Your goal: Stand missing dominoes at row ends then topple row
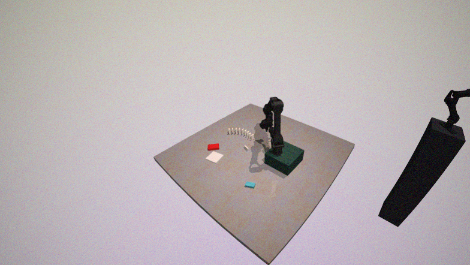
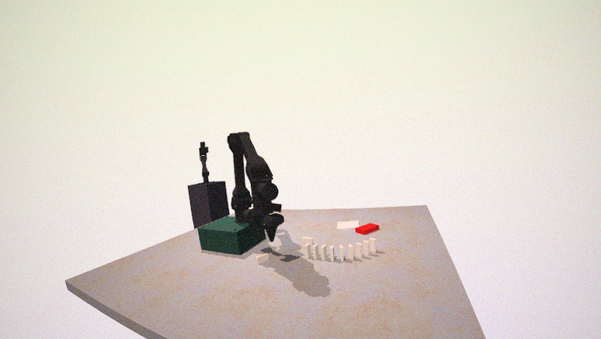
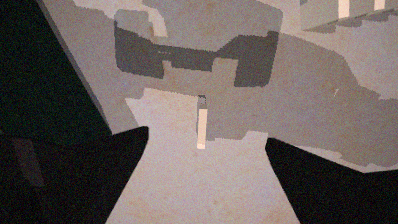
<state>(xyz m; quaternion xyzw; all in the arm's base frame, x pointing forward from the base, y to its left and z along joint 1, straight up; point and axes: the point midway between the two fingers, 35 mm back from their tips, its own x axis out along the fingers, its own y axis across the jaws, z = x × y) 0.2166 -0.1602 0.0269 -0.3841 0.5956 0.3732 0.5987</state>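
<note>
Several cream dominoes (image 1: 235, 130) (image 2: 341, 252) stand upright in a curved row; two of them (image 3: 343, 7) (image 3: 379, 4) show at the top right of the wrist view. One loose domino (image 2: 263, 258) (image 3: 201, 128) lies near the robot's base. Another loose domino (image 1: 246, 148) (image 2: 307, 239) lies beside the near end of the row, on the inner side of the curve. My gripper (image 3: 208, 138) is open and empty, raised above the table near the base. The loose domino by the base shows between its fingertips in the wrist view, below them.
The green base block (image 1: 284, 157) (image 2: 218, 239) (image 3: 45, 75) carries the arm. A red block (image 1: 213, 146) (image 2: 367, 228) and a white square (image 1: 214, 156) (image 2: 348, 225) lie past the row. A cyan block (image 1: 250, 184) lies apart. A black pedestal (image 1: 422, 171) (image 2: 208, 204) with another arm stands off the table.
</note>
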